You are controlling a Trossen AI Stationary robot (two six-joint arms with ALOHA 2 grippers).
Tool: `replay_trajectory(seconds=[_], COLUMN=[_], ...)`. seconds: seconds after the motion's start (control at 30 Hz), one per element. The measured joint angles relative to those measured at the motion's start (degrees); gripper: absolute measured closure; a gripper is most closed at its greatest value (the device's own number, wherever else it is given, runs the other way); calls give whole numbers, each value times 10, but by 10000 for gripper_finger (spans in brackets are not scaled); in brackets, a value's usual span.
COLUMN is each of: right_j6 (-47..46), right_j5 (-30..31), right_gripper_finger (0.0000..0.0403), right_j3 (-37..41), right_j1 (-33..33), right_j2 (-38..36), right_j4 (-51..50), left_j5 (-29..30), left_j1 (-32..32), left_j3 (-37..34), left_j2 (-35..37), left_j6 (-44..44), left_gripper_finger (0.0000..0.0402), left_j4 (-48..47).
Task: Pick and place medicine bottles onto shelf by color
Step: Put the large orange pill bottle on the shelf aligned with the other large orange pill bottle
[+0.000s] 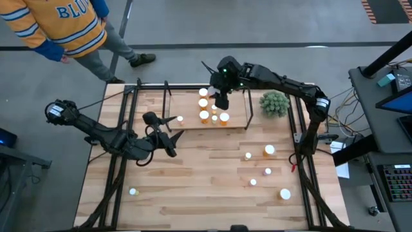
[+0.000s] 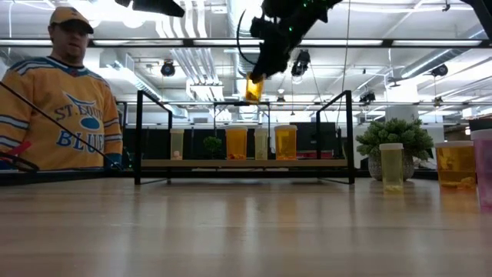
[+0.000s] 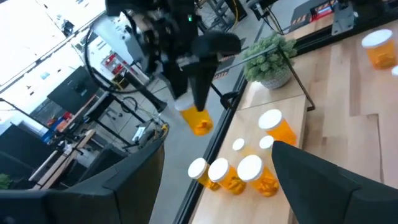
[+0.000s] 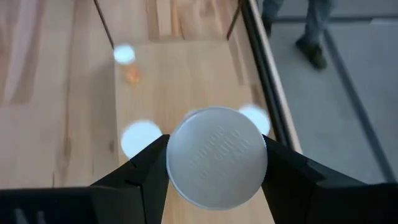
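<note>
Reading "BLUES" on person's jersey [image 2: 73, 123]; right claw [image 2: 255, 86] holds orange bottle [image 2: 254, 89].

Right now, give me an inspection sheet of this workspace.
Surface: wooden tabletop, bare in the middle.
Job's things: shelf holds several medicine bottles; loose bottles stand on the right, one near the front left.
Clutter: green plant beside the shelf.
Grippers: right gripper holds an orange bottle above the shelf; left gripper waits with jaws open, empty.
Cables: wires at right edge.
Surroundings: person in yellow jersey behind the table.
</note>
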State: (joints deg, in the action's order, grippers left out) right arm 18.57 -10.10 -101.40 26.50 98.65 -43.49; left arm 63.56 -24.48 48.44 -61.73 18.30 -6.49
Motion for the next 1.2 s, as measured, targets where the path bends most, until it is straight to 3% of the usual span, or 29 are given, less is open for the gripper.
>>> replay_trajectory(seconds=[0.13, 0.27, 0.6, 1.2], right_j6=[3, -14, -21, -75], right_j5=[26, 15, 37, 30], right_gripper_finger=[206, 206, 206, 206], right_j3=[15, 46, 127, 162], right_j1=[22, 43, 49, 38], right_j2=[7, 9, 15, 17], right_j4=[-31, -18, 9, 49], left_j5=[0, 0, 0, 0], left_j1=[1, 2, 2, 2], left_j3=[-7, -17, -27, -27], left_j2=[2, 11, 25, 25], left_j6=[1, 1, 0, 5], left_gripper_finger=[121, 121, 121, 121], left_j4=[1, 1, 2, 18])
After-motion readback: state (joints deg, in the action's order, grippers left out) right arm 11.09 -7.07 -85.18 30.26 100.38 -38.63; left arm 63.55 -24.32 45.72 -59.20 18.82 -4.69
